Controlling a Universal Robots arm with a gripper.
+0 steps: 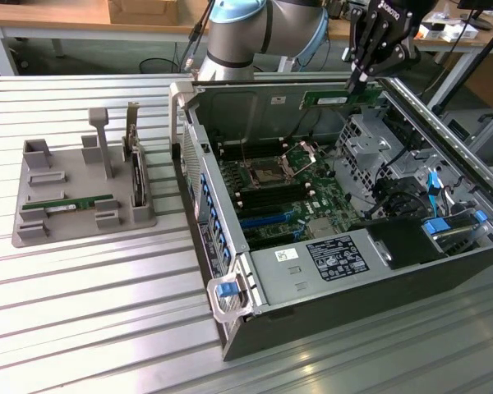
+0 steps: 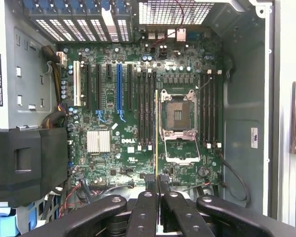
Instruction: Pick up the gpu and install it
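Open computer case (image 1: 255, 103) lies on a slatted table (image 1: 82, 328), its motherboard (image 2: 133, 148) exposed. Above it, the gripper (image 1: 356, 82) pinches a RAM stick (image 1: 333, 98), held level beside the CPU socket (image 2: 178, 116). A matching stick (image 1: 70, 202) rests in a grey holder (image 1: 33, 234).

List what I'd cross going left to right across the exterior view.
Gray holder tray → blue case latch → CPU socket → RAM stick clamped in the gripper → blue-tabbed drive carrier.
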